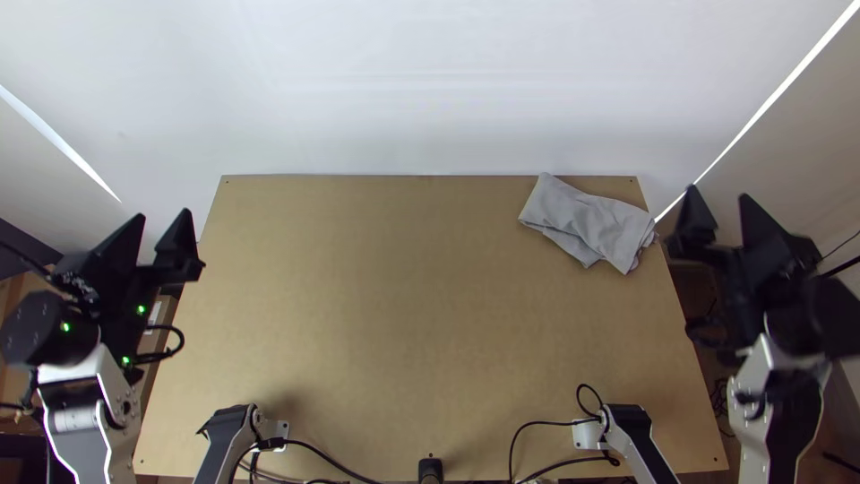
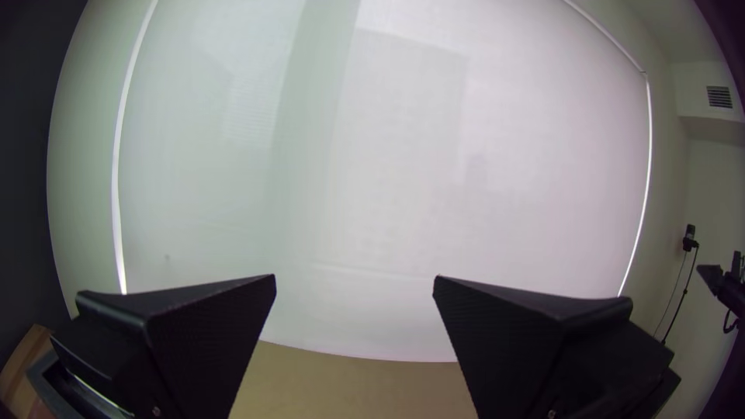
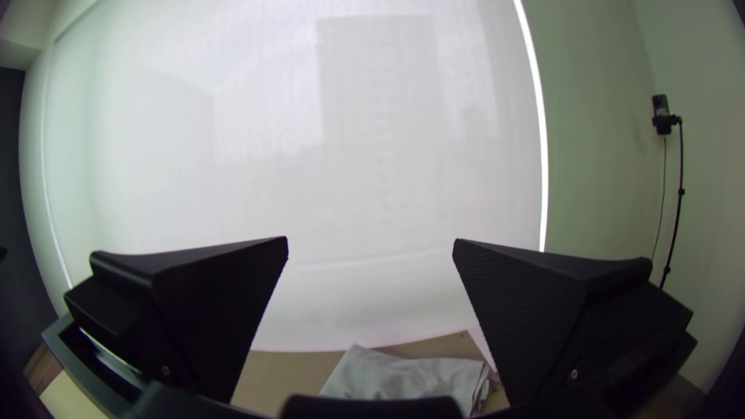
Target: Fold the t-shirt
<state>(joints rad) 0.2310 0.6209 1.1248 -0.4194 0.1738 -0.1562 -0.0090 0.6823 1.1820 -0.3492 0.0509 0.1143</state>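
Observation:
The grey t-shirt [image 1: 591, 222] lies as a small, loosely folded bundle at the table's far right corner, its right end at the table's edge. My left gripper [image 1: 165, 226] is open beyond the table's left edge, far from the cloth; the left wrist view has this gripper [image 2: 355, 283] with its fingers wide apart and nothing between them. Just right of the cloth, my right gripper [image 1: 719, 199] stands open and apart from it. In the right wrist view the t-shirt [image 3: 403, 379] appears low beyond the open right gripper [image 3: 371, 244].
The wooden table [image 1: 385, 305] has black cables [image 1: 546, 423] and two white-and-black arm parts along its near edge. A pale blind [image 1: 421, 81] hangs behind the far edge. A thin stand [image 3: 680, 186] is by the wall on the right.

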